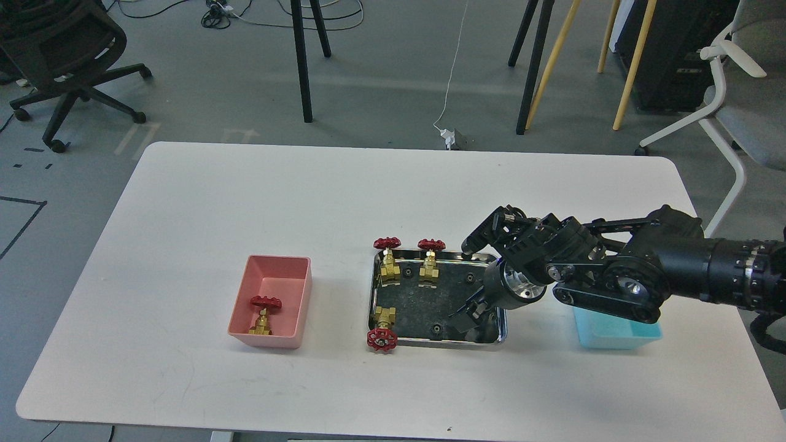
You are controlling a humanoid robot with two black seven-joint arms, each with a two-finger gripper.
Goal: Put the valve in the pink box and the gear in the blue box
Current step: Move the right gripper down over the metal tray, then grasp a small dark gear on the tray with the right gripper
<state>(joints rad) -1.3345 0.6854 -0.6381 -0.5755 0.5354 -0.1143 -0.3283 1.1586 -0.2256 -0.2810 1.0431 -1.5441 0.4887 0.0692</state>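
The pink box [238,307] stands left on the table with one valve [264,313] inside. Three more valves [389,265] [430,264] [382,328] lie on the left side of the steel tray [376,294]. Small black gears [470,277] [436,329] [408,271] lie on the tray's dark floor. My right gripper [466,325] reaches down into the tray's near right corner with its fingers apart. It hides the spot under it. The blue box [617,336] stands right of the tray, mostly hidden behind my right arm. My left gripper is out of view.
The white table [245,196] carries only the two boxes and the tray. My right forearm [675,270] crosses low over the blue box. Chairs and stand legs are on the floor beyond the far edge.
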